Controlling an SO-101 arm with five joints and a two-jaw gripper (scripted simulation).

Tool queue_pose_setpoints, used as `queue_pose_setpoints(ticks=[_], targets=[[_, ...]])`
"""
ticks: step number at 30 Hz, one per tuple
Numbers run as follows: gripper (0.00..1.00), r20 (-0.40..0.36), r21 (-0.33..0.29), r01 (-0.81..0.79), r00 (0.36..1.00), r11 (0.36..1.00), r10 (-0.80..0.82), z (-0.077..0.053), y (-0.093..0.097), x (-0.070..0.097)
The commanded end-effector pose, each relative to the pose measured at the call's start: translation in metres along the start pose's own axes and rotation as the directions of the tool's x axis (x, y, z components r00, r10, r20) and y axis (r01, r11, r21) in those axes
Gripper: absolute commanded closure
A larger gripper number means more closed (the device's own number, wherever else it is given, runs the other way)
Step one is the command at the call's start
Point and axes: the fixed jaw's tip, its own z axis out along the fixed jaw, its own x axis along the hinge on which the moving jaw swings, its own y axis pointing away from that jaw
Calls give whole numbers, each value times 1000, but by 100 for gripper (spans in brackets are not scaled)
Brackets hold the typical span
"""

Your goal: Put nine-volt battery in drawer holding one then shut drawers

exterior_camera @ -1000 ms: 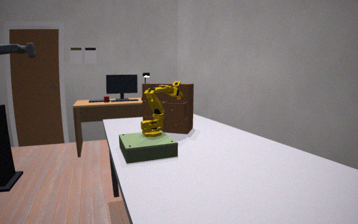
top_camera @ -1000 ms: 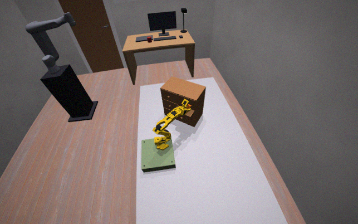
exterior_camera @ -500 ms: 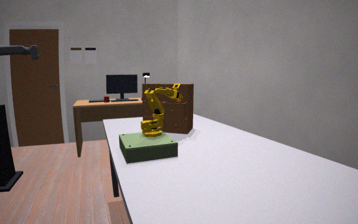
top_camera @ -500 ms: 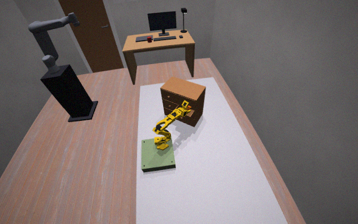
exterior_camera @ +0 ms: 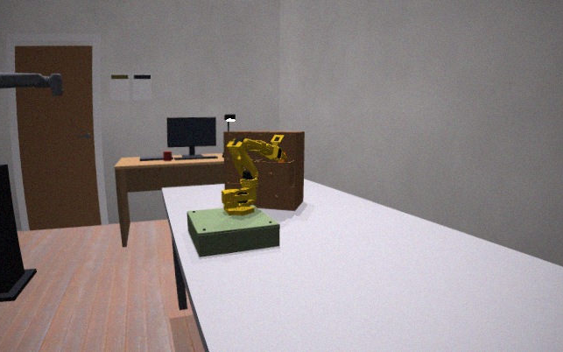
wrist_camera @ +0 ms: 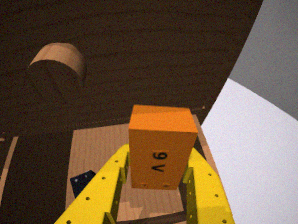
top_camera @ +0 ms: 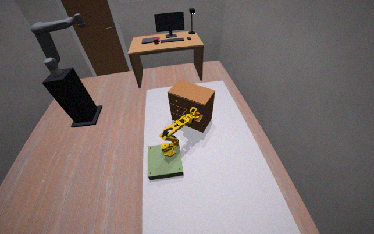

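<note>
My yellow gripper (wrist_camera: 156, 169) is shut on an orange nine-volt battery (wrist_camera: 161, 144) marked "9V". In the wrist view I hold it above an open drawer (wrist_camera: 127, 183) of the brown chest, with a small dark object (wrist_camera: 83, 181) lying on the drawer floor to the left. A round wooden knob (wrist_camera: 59, 59) of a drawer above shows at the upper left. In the top view the gripper (top_camera: 196, 114) and the battery (top_camera: 197, 113) are at the chest (top_camera: 191, 104), over a drawer pulled out on its right side. In the exterior view the gripper (exterior_camera: 282, 155) is in front of the chest.
The arm stands on a green base (top_camera: 164, 161) on the white table. A grey arm on a black pedestal (top_camera: 67, 93) stands on the floor to the left. A desk with a monitor (top_camera: 168, 41) is at the back.
</note>
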Motion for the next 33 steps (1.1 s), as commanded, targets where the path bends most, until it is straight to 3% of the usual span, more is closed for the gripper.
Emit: queue_pose_setpoints(ticks=[1, 33], targets=[[100, -6, 1, 7, 1000, 1000, -7, 1, 0, 3], [100, -6, -1, 7, 1000, 1000, -7, 3, 0, 12]])
